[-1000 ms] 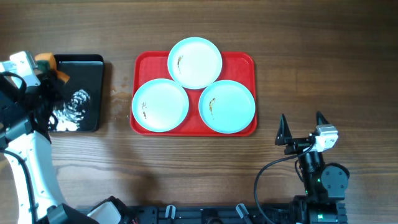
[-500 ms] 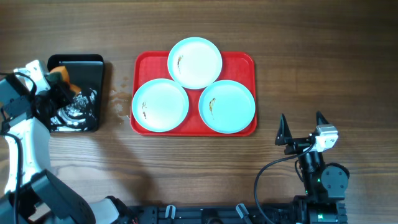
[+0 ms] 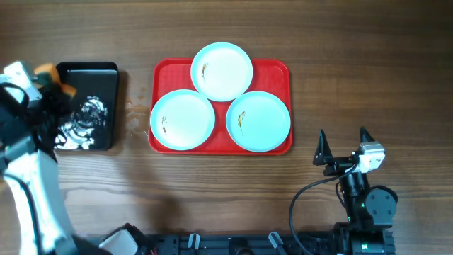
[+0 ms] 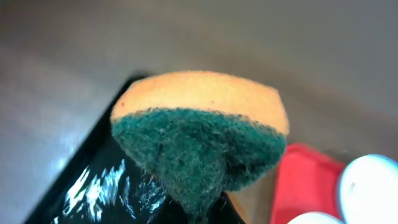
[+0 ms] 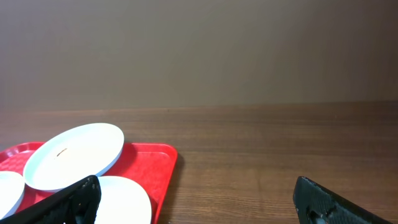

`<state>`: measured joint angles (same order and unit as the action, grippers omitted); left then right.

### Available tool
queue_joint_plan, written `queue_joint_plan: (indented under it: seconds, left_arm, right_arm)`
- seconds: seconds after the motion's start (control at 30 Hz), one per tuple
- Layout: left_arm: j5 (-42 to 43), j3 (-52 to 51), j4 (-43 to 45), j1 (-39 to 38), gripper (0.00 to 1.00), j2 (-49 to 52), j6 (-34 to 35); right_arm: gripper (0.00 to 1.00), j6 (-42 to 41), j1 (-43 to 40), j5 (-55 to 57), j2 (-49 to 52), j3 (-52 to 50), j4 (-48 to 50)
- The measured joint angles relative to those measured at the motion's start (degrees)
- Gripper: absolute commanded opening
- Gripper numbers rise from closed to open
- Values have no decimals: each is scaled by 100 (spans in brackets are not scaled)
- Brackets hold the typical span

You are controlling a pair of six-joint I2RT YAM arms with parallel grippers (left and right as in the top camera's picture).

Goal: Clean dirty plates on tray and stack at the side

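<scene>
Plates (image 3: 221,71): three, pale blue, each with a small brown-green smear. One sits at the top, one at left (image 3: 182,120) and one at right (image 3: 258,121). All lie on the red tray (image 3: 277,72), placed as they were half a second ago. The right wrist view cuts two of them off at its frame edge.

Sponge (image 4: 199,124): orange with a green scouring face, folded, apparently pinched by the left fingers (image 3: 58,86). The blurred left wrist view hides those fingers behind it. The sponge has drawn back from over the black tray (image 3: 106,74) to that tray's upper-left corner.

Suds (image 3: 86,119): white, inside the black tray; the patch has changed shape. The left arm covers the tray's left edge.

Right fingers (image 3: 322,150): spread wide, holding nothing, unmoved, over the wooden surface (image 3: 212,191) near the red tray's lower-right corner.
</scene>
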<state>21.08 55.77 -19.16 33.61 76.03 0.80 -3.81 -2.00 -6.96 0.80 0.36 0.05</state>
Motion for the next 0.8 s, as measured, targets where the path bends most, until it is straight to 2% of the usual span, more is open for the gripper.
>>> queue_joint_plan:
  seconds: [0.17,0.33,0.4,0.47,0.5,0.63,0.73,0.8]
  left_arm:
    - [-17,-96,-81,0,4,994,44]
    - [509,-52,20,0,4,525,337]
    - [597,15,114,0,4,90,566]
    - [581,109,70,0,4,-334,643]
    - [424,190,-157,0,4,-555,636]
    - [-457,234,-817,0,4,-431,570]
    - [-855,232,-916,4,4,52,535]
    - [-946,232,-907,4,4,195,529]
  right_arm:
    - [100,0,0,0,0,0,0]
    - [100,-103,0,-39,0,0,175]
    - [100,-723,-9,-518,-2,0,297]
    - [100,-1856,-9,-1327,0,0,212]
    - [100,-2747,-9,-1845,0,0,212]
    - [99,-4787,-9,-2723,4,-2,444]
    - [100,-5311,-9,-3296,9,33,1563]
    - [99,-5337,-9,-3504,59,262,1434]
